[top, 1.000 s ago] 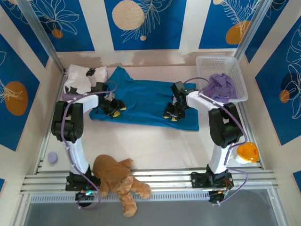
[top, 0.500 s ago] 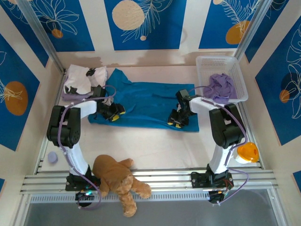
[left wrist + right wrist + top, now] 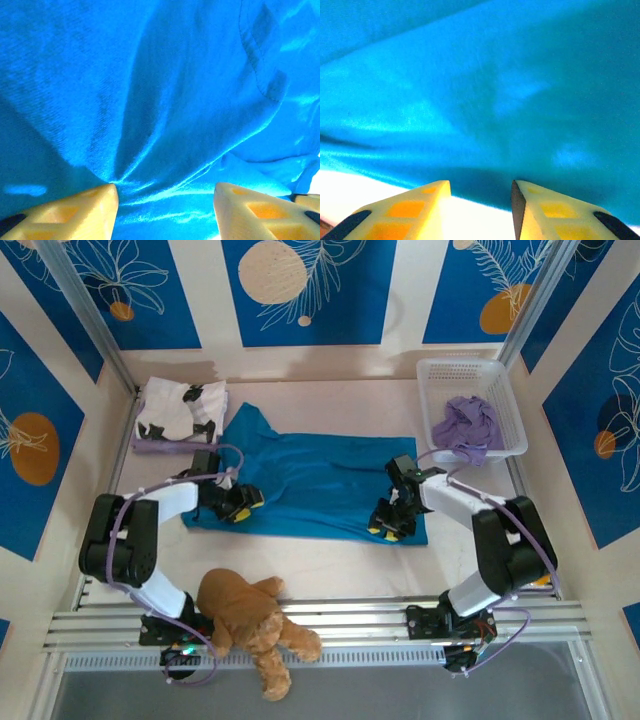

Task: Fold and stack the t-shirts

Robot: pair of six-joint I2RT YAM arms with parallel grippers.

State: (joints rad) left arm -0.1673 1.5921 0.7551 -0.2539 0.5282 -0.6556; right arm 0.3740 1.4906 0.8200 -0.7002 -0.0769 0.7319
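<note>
The blue shirt [image 3: 310, 470] is spread flat in the middle of the table [image 3: 320, 555]; one sleeve is pointed toward the far left corner.

The left gripper [image 3: 240, 502] is set low on the near left corner of the blue shirt; its fingers [image 3: 75, 212] are held wide apart; the cloth is seen lying loose between them, and it is pulled into folds that meet at the tip of one finger.

The right gripper [image 3: 388, 525] is set at the near right corner, right at the edge of the cloth; its fingertips [image 3: 405, 212] are held apart too, with a smaller gap; a strip of white table is seen between them, just in front of the blue edge.

The white shirt [image 3: 180, 410] with black blotches is laid folded in the far left corner, just beside the blue sleeve; it is stacked on a lavender shirt [image 3: 148, 445], and a thin edge of that one is seen under it.

More lavender shirts [image 3: 465, 425] are piled in a heap inside the basket [image 3: 470, 366] in the far right corner.

The bear [image 3: 250, 625] is laid on the rails at the near edge, close to the base of the left arm.
</note>
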